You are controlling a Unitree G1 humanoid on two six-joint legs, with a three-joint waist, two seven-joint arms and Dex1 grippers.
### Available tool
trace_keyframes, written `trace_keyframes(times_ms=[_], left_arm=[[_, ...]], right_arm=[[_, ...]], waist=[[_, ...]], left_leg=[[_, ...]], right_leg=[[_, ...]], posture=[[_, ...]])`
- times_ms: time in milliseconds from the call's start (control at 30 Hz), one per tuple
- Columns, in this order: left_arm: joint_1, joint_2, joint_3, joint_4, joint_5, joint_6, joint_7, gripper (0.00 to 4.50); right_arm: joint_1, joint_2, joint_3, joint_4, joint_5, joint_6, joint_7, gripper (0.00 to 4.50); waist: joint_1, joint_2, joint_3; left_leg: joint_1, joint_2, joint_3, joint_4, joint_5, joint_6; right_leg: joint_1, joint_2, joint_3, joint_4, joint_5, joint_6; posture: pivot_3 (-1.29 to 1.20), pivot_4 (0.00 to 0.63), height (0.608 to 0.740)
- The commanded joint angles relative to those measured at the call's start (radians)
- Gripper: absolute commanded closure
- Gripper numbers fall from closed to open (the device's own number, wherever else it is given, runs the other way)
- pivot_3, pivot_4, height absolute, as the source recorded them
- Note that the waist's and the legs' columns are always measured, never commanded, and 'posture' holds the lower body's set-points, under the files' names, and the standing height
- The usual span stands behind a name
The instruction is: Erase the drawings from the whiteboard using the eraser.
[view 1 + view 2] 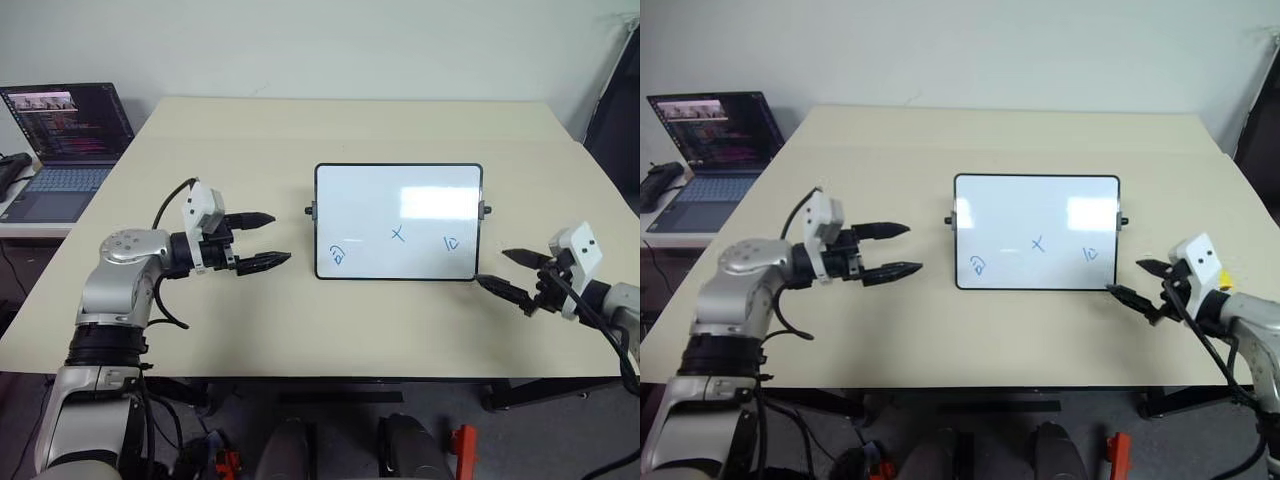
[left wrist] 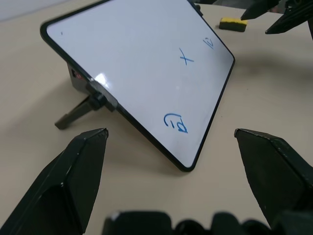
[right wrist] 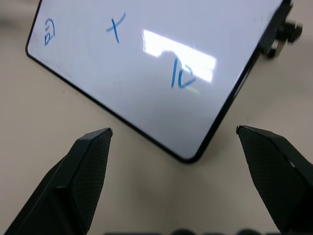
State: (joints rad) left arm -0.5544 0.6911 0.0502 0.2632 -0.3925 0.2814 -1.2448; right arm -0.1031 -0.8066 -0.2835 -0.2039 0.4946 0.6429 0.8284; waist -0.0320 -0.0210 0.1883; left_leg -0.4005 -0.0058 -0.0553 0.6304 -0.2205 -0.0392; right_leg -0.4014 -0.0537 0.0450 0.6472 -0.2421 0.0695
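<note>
Left hand, two tapered black fingers spread apart and empty, hovers over the table left of the whiteboard. Right hand, likewise spread and empty, hovers just off the board's near right corner. Board: glossy white rectangle, thin black frame, rounded corners, propped tilted on a rear leg near the table's middle. Drawings: blue loop, x and "10" along its lower edge. Eraser: small yellow block lying on the smooth beige tabletop beyond the board's right side, near the right hand. Laptop open at far left.
</note>
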Motion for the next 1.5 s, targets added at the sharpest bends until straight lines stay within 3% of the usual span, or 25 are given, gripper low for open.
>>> trace_keyframes(times_ms=[33, 400, 800, 1033, 1500], left_arm=[[-0.020, 0.013, 0.024, -0.048, -0.018, 0.003, 0.004, 0.00], [-0.016, 0.008, 0.024, -0.079, -0.033, 0.020, 0.008, 0.00], [0.065, -0.022, 0.009, -0.280, -0.085, 0.118, 0.085, 0.00], [0.108, -0.013, -0.013, -0.342, -0.089, 0.149, 0.080, 0.00], [0.118, -0.021, -0.025, -0.347, -0.079, 0.135, 0.107, 0.00]], right_arm=[[-0.012, -0.009, -0.024, -0.029, 0.014, -0.021, 0.010, 0.05], [-0.034, -0.043, -0.084, 0.039, 0.016, -0.061, 0.035, 0.05], [-0.017, -0.063, -0.200, 0.176, 0.019, -0.095, 0.056, 0.05], [-0.212, -0.098, -0.215, 0.615, -0.122, -0.276, -0.103, 0.05], [-0.565, -0.122, -0.028, 1.239, -0.298, -0.435, -0.069, 0.05]], waist=[[-0.001, 0.000, 0.000], [0.001, 0.000, 0.000], [0.001, 0.000, 0.000], [-0.008, 0.000, 0.000], [-0.022, 0.000, 0.000]], left_leg=[[0.000, 0.000, 0.000, 0.000, 0.000, 0.000], [0.000, 0.000, 0.000, 0.000, 0.000, 0.000], [0.001, 0.000, 0.000, 0.001, 0.000, 0.000], [0.002, 0.000, 0.002, 0.001, 0.000, 0.000], [0.001, 0.000, 0.002, 0.000, 0.000, 0.000]], right_leg=[[0.000, 0.000, 0.000, 0.000, 0.000, 0.000], [0.000, 0.000, 0.000, 0.000, 0.000, 0.000], [0.001, 0.000, 0.000, 0.000, 0.000, 0.000], [0.001, 0.000, 0.002, 0.000, 0.000, 0.000], [0.001, 0.000, 0.002, 0.000, 0.000, 0.000]], posture=[[0.00, 0.150, 0.740], [0.00, 0.150, 0.740], [0.00, 0.150, 0.740], [0.00, 0.150, 0.740], [0.00, 0.150, 0.740]])
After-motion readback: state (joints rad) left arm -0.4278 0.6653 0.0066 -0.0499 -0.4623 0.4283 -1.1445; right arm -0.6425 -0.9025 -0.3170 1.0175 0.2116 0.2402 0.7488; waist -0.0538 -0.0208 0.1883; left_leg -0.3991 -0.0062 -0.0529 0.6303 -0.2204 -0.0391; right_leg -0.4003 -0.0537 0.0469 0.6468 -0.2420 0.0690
